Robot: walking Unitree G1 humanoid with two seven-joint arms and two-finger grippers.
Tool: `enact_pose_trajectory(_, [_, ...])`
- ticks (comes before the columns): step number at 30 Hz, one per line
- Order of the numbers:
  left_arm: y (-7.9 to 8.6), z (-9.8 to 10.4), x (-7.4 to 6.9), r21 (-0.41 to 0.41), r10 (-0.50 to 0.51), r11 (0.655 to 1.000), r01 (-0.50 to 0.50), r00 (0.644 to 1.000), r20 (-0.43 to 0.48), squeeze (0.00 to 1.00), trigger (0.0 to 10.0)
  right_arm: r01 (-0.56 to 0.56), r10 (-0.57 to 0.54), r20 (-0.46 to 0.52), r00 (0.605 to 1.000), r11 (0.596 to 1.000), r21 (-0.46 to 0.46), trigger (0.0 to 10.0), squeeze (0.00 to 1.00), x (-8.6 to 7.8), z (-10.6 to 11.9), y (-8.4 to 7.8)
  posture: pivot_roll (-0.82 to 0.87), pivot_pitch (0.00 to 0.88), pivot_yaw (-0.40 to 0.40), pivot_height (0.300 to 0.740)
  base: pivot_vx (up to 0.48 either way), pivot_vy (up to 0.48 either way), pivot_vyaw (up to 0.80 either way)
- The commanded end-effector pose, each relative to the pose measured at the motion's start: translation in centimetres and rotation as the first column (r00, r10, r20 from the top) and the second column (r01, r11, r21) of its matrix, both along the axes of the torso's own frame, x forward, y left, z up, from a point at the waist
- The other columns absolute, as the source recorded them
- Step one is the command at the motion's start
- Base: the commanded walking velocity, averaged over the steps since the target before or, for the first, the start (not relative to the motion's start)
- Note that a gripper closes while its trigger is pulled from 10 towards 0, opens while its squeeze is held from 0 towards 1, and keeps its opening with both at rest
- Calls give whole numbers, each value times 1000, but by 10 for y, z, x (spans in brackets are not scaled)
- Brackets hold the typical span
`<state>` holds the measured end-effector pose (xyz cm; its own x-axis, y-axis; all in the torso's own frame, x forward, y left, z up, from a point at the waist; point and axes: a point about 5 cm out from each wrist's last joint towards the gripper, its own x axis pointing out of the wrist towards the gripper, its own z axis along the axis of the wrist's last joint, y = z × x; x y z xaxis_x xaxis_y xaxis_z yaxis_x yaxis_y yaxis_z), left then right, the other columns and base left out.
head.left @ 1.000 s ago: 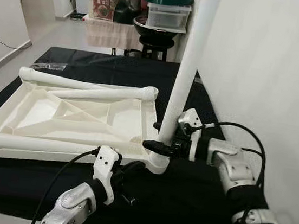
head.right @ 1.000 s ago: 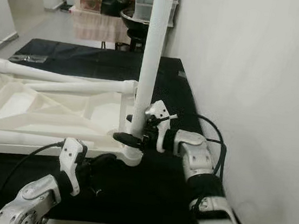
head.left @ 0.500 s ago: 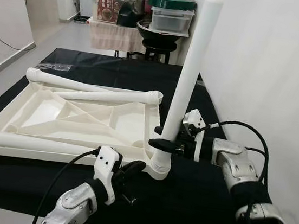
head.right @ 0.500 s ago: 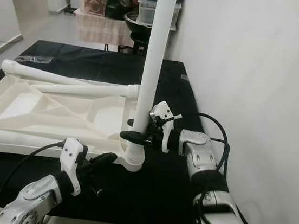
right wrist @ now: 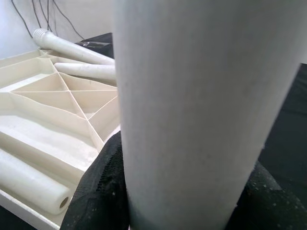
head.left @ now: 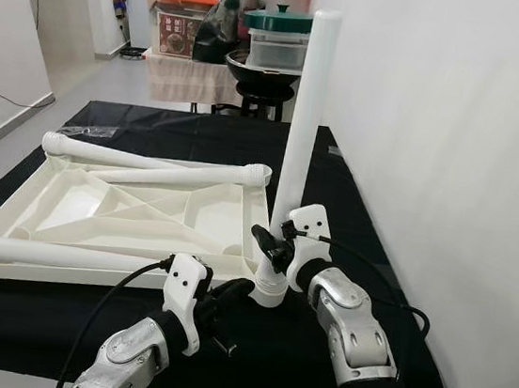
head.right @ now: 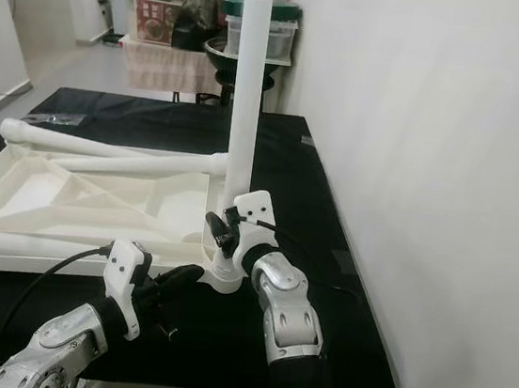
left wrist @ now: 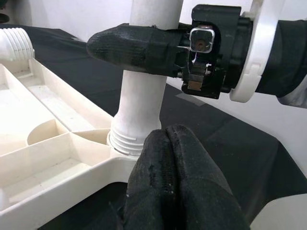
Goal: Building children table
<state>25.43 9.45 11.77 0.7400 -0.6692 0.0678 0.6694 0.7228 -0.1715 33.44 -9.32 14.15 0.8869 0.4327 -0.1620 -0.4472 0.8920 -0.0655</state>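
A white ribbed tabletop [head.left: 95, 221] lies upside down on the black-covered table [head.left: 201, 130]. At its near right corner a white leg [head.left: 302, 114] stands upright in the corner socket [left wrist: 127, 141]. My right gripper [head.left: 270, 247] is shut on the upright leg [right wrist: 192, 120] just above the socket, with its black fingers [right wrist: 100, 191] round both sides. My left gripper [head.left: 228, 292] is shut on nothing, its fingertips [left wrist: 158, 143] pressed together close in front of the socket. One loose leg [head.left: 44, 251] lies along the near edge. Two others [head.left: 167, 171] lie at the far edge.
A white wall [head.left: 438, 131] runs close along the table's right side. Behind the table stands a stool with a black bowl and lidded containers [head.left: 278, 45], beside a cloth-draped stand with an orange-lidded box [head.left: 181, 19]. Open floor [head.left: 56, 74] lies at the far left.
The upright leg, tilted to the right before, now stands straight. My right arm has swung from the right side round to the front, still gripping the leg. The left gripper has stayed put.
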Motion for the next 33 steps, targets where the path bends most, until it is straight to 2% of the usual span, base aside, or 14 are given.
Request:
enact_pose_trajectory(1, [1, -1, 0, 14, 12, 1000, -12, 1000, -4, 0, 10000, 57, -70, -141, 987, 994, -93, 0, 0, -5, -34, -11, 51, 0, -46, 740, 0, 0, 0])
enact_pose_trajectory(2, [1, -1, 0, 15, 15, 1000, -15, 1000, -3, 0, 10000, 56, -70, -142, 987, 993, -101, 10000, 0, -5, -33, -11, 51, 0, -46, 740, 0, 0, 0])
enact_pose_trajectory(4, [1, -2, 0, 15, 13, 1000, -13, 1000, -5, 0, 10000, 36, -48, -140, 989, 995, -89, 10000, 0, -4, -31, -11, 47, 0, -43, 740, 0, 0, 0])
enact_pose_trajectory(5, [1, -2, -1, 13, 10, 1000, -10, 1000, -7, 0, 10000, 9, -19, -132, 991, 997, -82, 10000, 1000, -6, -27, -8, 46, 0, -43, 740, 0, 0, 0])
enact_pose_trajectory(11, [-1, -2, -1, 11, 6, 1000, -6, 1000, -9, 0, 10000, -54, 51, -87, 995, 998, -27, 10000, 1000, -3, -12, -4, 42, 0, -45, 740, 0, 0, 0])
enact_pose_trajectory(12, [-1, -2, -1, 10, 6, 1000, -5, 1000, -9, 0, 10000, -131, 131, -51, 990, 991, 1, 10000, 965, -1, -5, -2, 45, 0, -46, 740, 0, 0, 0])
enact_pose_trajectory(13, [-2, -2, 0, 10, 6, 1000, -6, 1000, -9, 0, 10000, -286, 286, 5, 958, 958, -15, 10000, 0, 0, 4, -3, 46, 0, -46, 740, 0, 0, 0])
enact_pose_trajectory(15, [-2, -2, 0, 10, 6, 1000, -6, 1000, -9, 0, 10000, -286, 286, 5, 958, 958, -15, 10000, 0, 0, 4, -3, 46, 0, -46, 740, 0, 0, 0])
enact_pose_trajectory(18, [-2, -3, 0, 10, 6, 1000, -6, 1000, -10, 0, 10000, -390, 391, 33, 920, 920, -43, 10000, 0, 0, 9, -4, 42, 0, -43, 740, 0, 0, 0])
enact_pose_trajectory(20, [-4, -4, 1, 7, 6, 1000, -6, 1000, -12, 0, 10000, -563, 564, -15, 825, 821, -89, 10000, 0, 10, 16, -17, 52, 0, -57, 740, 0, 0, 0])
enact_pose_trajectory(23, [-4, -5, 1, 7, 7, 1000, -6, 1000, -13, 0, 10000, -598, 597, -41, 801, 796, -93, 10000, 0, 13, 18, -22, 52, 0, -57, 740, 0, 0, 0])
enact_pose_trajectory(24, [-4, -5, 1, 8, 8, 1000, -8, 1000, -13, 0, 10000, -620, 616, -68, 784, 781, -76, 8431, 0, 16, 18, -26, 60, 0, -61, 740, 0, 0, 0])
enact_pose_trajectory(25, [-4, -5, 1, 8, 10, 1000, -10, 1000, -13, 0, 10000, -617, 612, -81, 787, 784, -63, 0, 0, 19, 17, -28, 62, 0, -62, 740, 0, 0, 0])
enact_pose_trajectory(33, [-3, -4, -1, 7, 12, 1000, -12, 1000, -12, 0, 10000, -597, 594, -71, 801, 802, -25, 0, 0, 17, 11, -30, 57, 0, -55, 740, 0, 0, 0])
